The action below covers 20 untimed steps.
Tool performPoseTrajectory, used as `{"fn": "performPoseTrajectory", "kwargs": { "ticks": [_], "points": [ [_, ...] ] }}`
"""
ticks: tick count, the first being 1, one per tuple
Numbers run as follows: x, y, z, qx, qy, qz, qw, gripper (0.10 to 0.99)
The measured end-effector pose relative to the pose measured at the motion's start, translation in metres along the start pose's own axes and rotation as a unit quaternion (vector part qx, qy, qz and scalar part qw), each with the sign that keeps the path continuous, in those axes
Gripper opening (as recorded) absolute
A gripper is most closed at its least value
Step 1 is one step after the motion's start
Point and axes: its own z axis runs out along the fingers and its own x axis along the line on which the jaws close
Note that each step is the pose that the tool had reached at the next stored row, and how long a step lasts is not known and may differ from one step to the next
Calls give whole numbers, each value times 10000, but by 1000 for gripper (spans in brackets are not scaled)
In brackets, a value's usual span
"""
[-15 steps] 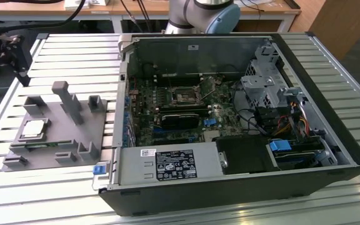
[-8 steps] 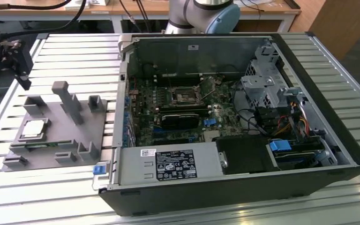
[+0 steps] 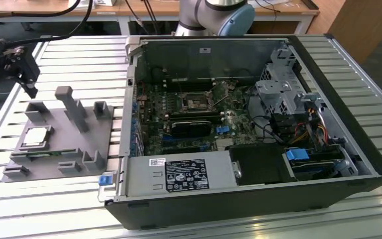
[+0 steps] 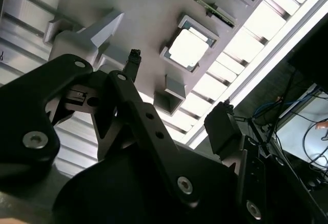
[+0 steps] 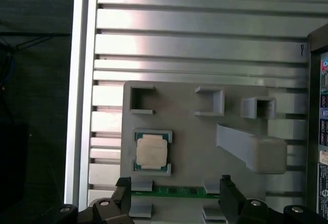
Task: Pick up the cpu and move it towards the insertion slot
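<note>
Cpu not gripped: claw hangs wide open and empty above the grey holder. Cpu lies flat in a square pocket of the holder, near a green memory stick. Holder rests on the slatted table, at the exterior view's left of the open computer case; insertion slot is inside the case, well apart from cpu

I can read nothing here: the black label and white sticker on the power supply carry print too small.
</note>
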Motion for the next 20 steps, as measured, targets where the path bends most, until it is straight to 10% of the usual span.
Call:
{"fn": "performPoseTrajectory", "kwargs": {
  "ticks": [20],
  "points": [
    [47,-3,131,0,0,0,10000,776]
  ]
}}
